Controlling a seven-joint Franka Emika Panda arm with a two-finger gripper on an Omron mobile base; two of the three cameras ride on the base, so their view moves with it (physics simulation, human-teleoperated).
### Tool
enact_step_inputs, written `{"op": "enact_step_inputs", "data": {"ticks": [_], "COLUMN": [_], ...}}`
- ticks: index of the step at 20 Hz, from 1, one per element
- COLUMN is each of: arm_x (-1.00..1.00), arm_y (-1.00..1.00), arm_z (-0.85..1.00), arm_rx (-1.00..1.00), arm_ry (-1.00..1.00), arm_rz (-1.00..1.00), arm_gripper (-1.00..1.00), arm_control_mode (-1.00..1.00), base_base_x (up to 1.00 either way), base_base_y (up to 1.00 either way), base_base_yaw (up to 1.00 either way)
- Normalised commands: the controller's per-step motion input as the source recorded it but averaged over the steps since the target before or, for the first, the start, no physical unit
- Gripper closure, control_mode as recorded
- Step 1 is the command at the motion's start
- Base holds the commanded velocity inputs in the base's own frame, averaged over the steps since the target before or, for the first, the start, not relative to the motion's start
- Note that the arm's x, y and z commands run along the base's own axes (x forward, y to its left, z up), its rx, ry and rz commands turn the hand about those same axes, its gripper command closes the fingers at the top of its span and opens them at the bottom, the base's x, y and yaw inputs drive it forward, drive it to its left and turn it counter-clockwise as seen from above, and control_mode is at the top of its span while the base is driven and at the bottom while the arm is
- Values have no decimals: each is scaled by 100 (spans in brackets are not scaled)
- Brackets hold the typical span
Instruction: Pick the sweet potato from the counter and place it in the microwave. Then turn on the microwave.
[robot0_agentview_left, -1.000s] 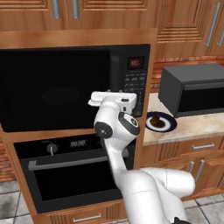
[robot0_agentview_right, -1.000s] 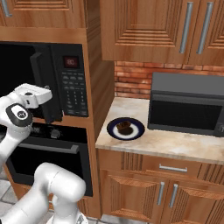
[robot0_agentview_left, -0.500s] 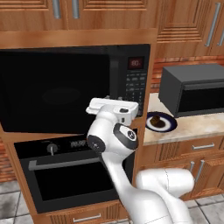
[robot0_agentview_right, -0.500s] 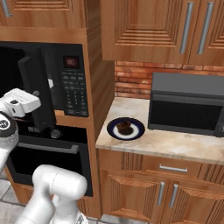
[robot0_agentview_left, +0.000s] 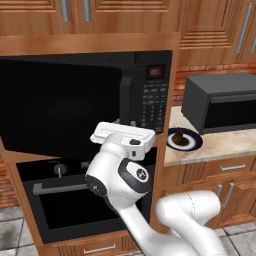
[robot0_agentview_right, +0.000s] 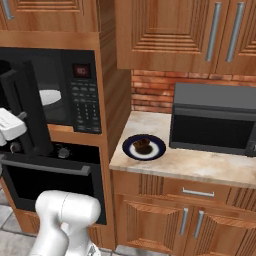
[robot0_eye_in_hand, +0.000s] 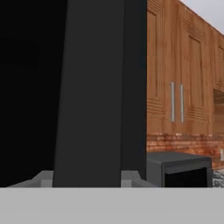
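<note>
Microwave (robot0_agentview_left: 85, 100) fills the wall niche, biggest thing here. In the left base view its wide dark door (robot0_agentview_left: 60, 107) looks nearly flat to the camera; in the right base view the door (robot0_agentview_right: 25, 115) is seen edge-on, swung out, and the white turntable (robot0_agentview_right: 50, 96) shows inside the cavity. Keypad and red display on the right panel (robot0_agentview_right: 82, 100).

Hand view: the door's handle (robot0_eye_in_hand: 98, 92) is a dark vertical slab right in front of the camera, running down between the two finger tips (robot0_eye_in_hand: 43, 178), one on each side. Gripper (robot0_eye_in_hand: 85, 179) jaws are parted around the door handle; contact can't be confirmed, so a grip can't be told.

Black oven (robot0_agentview_left: 60, 200) with bar handle below the microwave, partly blocked by the white arm (robot0_agentview_left: 120, 175). Smaller dark grey box appliance (robot0_agentview_right: 215, 120) on the counter (robot0_agentview_right: 200, 167) to the right.

Blue-rimmed plate (robot0_agentview_right: 127, 151) sits on the counter between the microwave column and the grey box. Sweet potato (robot0_agentview_right: 143, 146) lies on that plate, well apart from the gripper.
</note>
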Motion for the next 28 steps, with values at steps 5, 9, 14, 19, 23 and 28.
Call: {"op": "enact_step_inputs", "data": {"ticks": [5,9,14,19,23,28], "arm_x": [-56,-61,-63,-52,-41,-40], "arm_y": [10,8,7,9,12,5], "arm_z": [12,10,6,0,0,0], "arm_rx": [0,0,0,0,0,0], "arm_ry": [0,0,0,-1,0,-1], "arm_rz": [-11,-11,-11,-9,-4,0], "arm_gripper": [100,100,100,100,100,100], "arm_control_mode": [-100,-100,-100,-100,-100,-100], "base_base_x": [0,0,0,0,0,0], "base_base_y": [0,0,0,0,0,0], "base_base_yaw": [0,0,0,0,0,0]}}
